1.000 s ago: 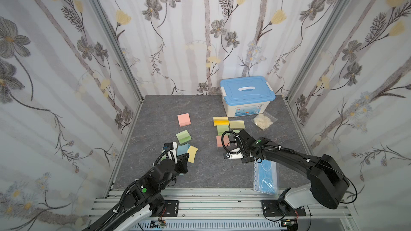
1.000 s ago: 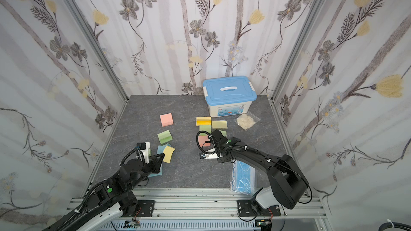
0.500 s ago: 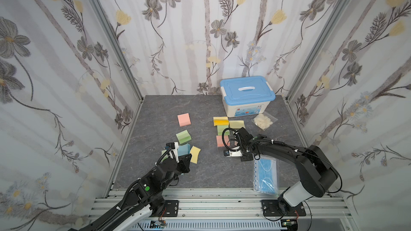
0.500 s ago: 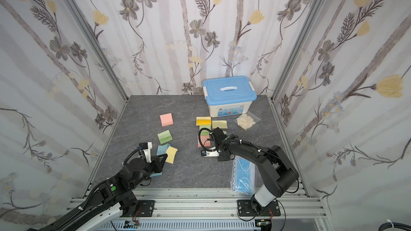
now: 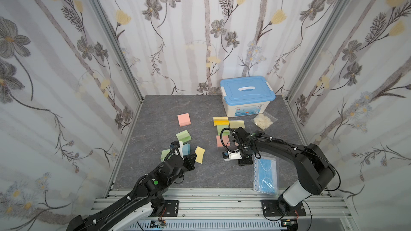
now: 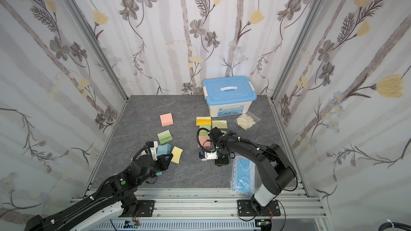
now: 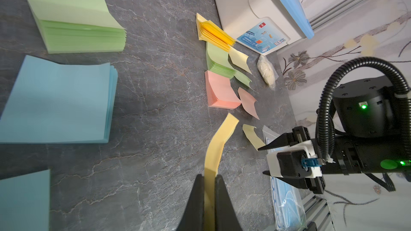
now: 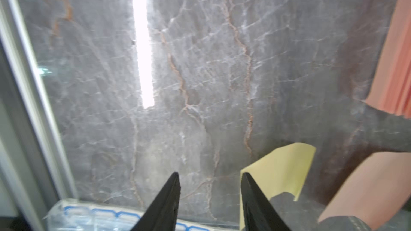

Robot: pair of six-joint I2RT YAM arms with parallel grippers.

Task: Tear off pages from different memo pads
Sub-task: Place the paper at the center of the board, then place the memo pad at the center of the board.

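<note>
Grey marbled tabletop (image 5: 155,116) fills the floor of a booth with floral walls. What has changed is on the right. A second ago the right gripper (image 7: 261,161) was pinched shut beside the pink pad (image 5: 222,141). Now its jaws stand partly open with nothing between them, and a yellow page (image 8: 280,172) lies curled on the table just beside one finger. We judge that sheet to be freshly let go. It lies near a pink page (image 7: 248,102), on the right of the right-hand pads, so this hand looks free to go for another pad.

The left gripper (image 7: 209,176) is still clamped on the held yellow pad. That pad bends up and away from the jaws, clear of the table, just right of the blue pad (image 5: 186,148). It has drifted a little to the right over the last second. We take it as the pad that the loose yellow page was torn from. The green pad (image 5: 183,136) further back looks untouched.

As for pose, the left arm reaches low from the near-left rail towards the middle, with its wrist just near of the blue pad. The right arm rises from the near-right base and folds at the elbow. Its forearm runs left, and the fingers point left close over the table, at the far end of the mask bag (image 5: 265,175).
</note>
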